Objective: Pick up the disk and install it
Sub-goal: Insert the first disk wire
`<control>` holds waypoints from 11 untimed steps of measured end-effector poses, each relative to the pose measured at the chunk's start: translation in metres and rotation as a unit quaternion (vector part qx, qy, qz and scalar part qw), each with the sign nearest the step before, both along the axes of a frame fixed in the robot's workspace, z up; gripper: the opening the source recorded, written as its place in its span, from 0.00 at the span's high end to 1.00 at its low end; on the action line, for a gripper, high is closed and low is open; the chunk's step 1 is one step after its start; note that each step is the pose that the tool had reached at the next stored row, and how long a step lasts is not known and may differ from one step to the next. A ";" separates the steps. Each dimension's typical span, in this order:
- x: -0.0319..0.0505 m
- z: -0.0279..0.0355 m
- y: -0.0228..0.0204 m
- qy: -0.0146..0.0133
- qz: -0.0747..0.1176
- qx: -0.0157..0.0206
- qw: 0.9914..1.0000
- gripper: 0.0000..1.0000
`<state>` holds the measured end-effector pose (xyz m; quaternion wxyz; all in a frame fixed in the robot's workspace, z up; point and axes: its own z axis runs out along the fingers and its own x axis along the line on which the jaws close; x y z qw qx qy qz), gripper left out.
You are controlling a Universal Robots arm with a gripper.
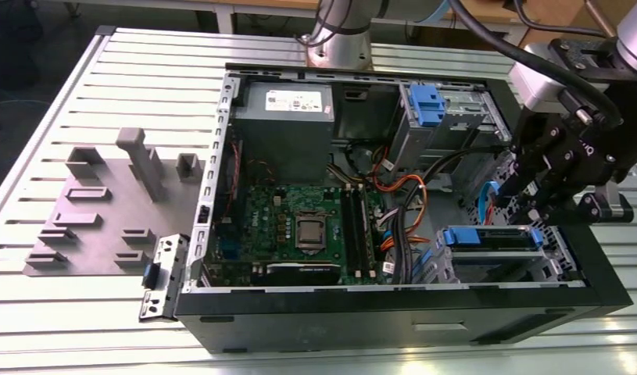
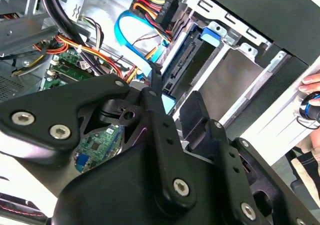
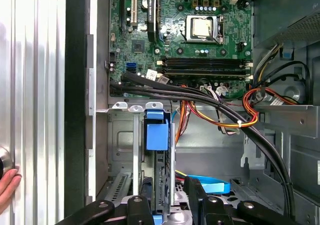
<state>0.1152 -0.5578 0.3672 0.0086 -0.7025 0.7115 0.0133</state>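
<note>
Over the open computer case (image 1: 402, 320), on the side toward the exterior view's right, the gripper (image 1: 529, 212) hung just above the case's rim with its black fingers (image 3: 196, 195) pointing down toward the drive bay. Both wrist views showed the fingers standing apart with a gap between them and nothing clamped in that gap.

The disk (image 1: 490, 237) sat in the metal bay at the case's near corner on the exterior view's right. Its blue bracket was uppermost and its silver body lay between the bay's walls. The first wrist view showed it edge-on (a narrow strip with a blue tab at its far end), in line with the gap between the fingers. Whether a fingertip touched it could not be told.

A green motherboard (image 1: 297, 226) filled the middle of the case, and a grey power-supply box (image 1: 287, 117) stood against the far wall. At the far corner on the exterior view's right was a second blue tab (image 1: 427, 105) on a grey cage. Orange and red cables (image 1: 396, 187) ran between the motherboard and the bays, and a flat blue cable (image 2: 125, 32) curved beside the disk's connector end.

The case rested on a slotted metal table (image 1: 47, 117). A grey fixture block (image 1: 99, 211) sat on it just beside the case's wall on the exterior view's left. A person's hand (image 3: 7, 185) lay on the table outside the case.
</note>
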 end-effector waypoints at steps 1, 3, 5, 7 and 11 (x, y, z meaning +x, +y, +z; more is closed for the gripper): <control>0.0000 -0.0004 0.0012 0.000 0.000 0.000 1.000 0.58; 0.0000 -0.0009 0.0038 0.000 0.000 0.000 1.000 0.58; 0.0000 -0.0016 0.0052 0.000 0.000 0.000 1.000 0.58; 0.0000 -0.0033 0.0060 0.000 0.000 0.000 1.000 0.58; 0.0000 -0.0081 0.0065 0.000 0.000 0.000 1.000 0.58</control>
